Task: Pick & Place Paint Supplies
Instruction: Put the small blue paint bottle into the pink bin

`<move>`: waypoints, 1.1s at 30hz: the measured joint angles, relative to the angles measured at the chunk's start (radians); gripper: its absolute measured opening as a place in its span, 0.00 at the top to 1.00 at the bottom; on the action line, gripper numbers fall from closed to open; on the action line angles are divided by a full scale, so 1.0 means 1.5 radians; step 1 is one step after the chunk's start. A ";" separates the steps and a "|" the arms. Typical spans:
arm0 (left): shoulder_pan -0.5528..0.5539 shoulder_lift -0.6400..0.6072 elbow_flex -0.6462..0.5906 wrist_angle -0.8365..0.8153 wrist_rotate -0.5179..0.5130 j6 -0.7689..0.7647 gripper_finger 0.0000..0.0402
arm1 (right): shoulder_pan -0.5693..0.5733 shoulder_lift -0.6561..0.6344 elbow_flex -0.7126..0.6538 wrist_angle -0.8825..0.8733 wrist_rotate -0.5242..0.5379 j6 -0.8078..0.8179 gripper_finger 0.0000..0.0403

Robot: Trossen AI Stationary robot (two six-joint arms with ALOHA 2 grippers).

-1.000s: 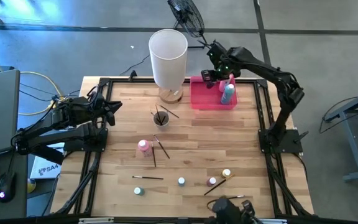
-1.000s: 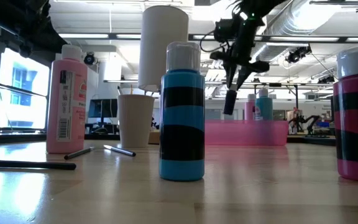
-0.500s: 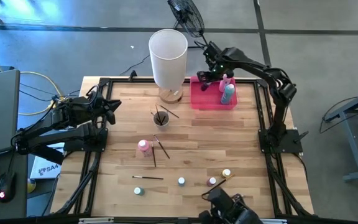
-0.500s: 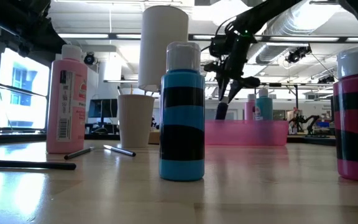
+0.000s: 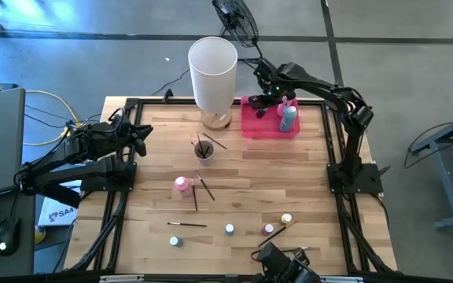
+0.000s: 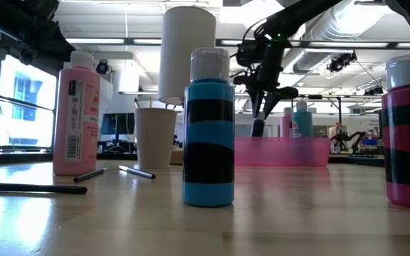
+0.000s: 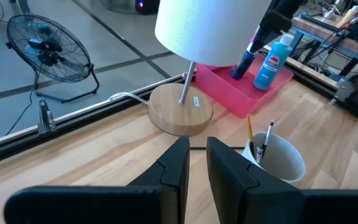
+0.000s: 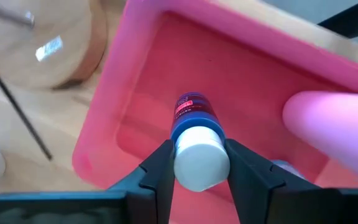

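Note:
My right gripper (image 5: 261, 96) is over the left part of the pink tray (image 5: 252, 126) at the table's far edge, shut on a dark blue bottle (image 8: 191, 115) with a white cap. A teal bottle (image 5: 289, 119) and a pink bottle (image 5: 290, 101) stand in the tray. On the table stand a taller pink bottle (image 5: 182, 185) and several tiny bottles (image 5: 230, 229), and thin brushes (image 5: 204, 186) lie flat. My left gripper (image 5: 146, 134) hovers by the table's left edge, fingers nearly together with nothing between them. My right gripper pinches the dark blue bottle at its white cap (image 8: 201, 163) between the two fingers, one on each side. The fingers come from above, slanting steeply down. The bottle (image 6: 258, 126) hangs tilted below them, its lower end about level with the tray's rim (image 6: 290, 142).
A tall white cylinder on a round wooden foot (image 5: 213, 67) stands just left of the tray. A white cup (image 5: 203, 148) holding brushes sits mid-table. Dark rails (image 5: 124, 196) frame the table. A fan (image 5: 237, 20) stands on the floor beyond the far edge.
My right gripper has gone down toward the pink tray and a little toward the table's left edge, still shut on the dark blue bottle. The bottle now hangs lower, close above the tray.

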 joint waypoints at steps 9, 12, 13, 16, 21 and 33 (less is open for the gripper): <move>0.000 0.000 0.000 -0.001 0.000 0.000 0.87 | 0.029 0.022 0.000 -0.010 0.000 -0.017 0.71; 0.000 0.000 0.000 -0.001 0.001 0.000 0.87 | 0.038 0.035 0.000 -0.028 0.002 -0.020 0.70; 0.000 0.000 0.000 -0.001 0.001 0.000 0.87 | 0.042 0.039 0.000 -0.033 0.002 -0.020 0.70; 0.000 0.000 0.000 -0.001 0.001 0.000 0.87 | 0.048 0.044 0.000 -0.053 0.002 -0.030 0.72; 0.000 0.000 0.000 -0.001 0.001 0.000 0.87 | 0.056 0.046 0.000 -0.101 0.025 -0.040 0.71; 0.000 0.000 0.000 -0.001 0.001 0.000 0.87 | 0.058 0.046 0.000 -0.092 0.010 -0.055 0.70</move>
